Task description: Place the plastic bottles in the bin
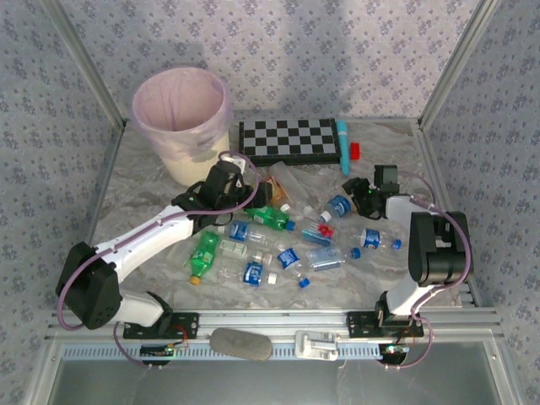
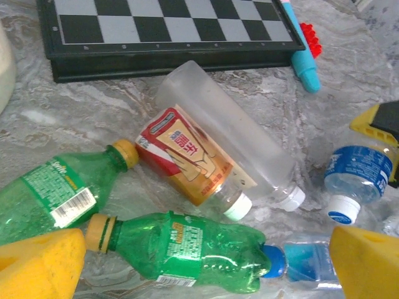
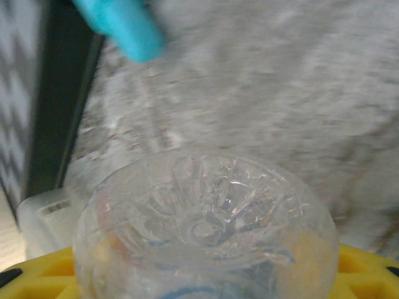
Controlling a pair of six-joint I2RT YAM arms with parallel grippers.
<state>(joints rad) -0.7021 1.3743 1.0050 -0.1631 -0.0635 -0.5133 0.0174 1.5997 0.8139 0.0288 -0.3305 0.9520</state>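
The cream-white bin point(image 1: 181, 118) with its pink liner stands at the back left. Many plastic bottles point(image 1: 287, 257) lie scattered mid-table. My left gripper point(image 1: 245, 207) point(image 2: 206, 252) is open, its yellow fingers point(image 2: 37, 268) wide apart on either side of a green yellow-capped bottle point(image 2: 193, 249) point(image 1: 272, 218) lying crosswise on the table. My right gripper point(image 1: 359, 192) point(image 3: 206, 274) is shut on a clear blue-labelled bottle point(image 3: 206, 230) point(image 1: 340, 205), whose ribbed base faces the wrist camera.
A folded chessboard point(image 1: 289, 139) point(image 2: 168, 25) lies at the back, with a teal marker point(image 1: 344, 143) point(image 2: 302, 59) and a red block point(image 1: 355, 151) beside it. A frosted bottle point(image 2: 230, 137), an orange-labelled bottle point(image 2: 187, 156) and another green bottle point(image 2: 50, 196) lie ahead of my left gripper.
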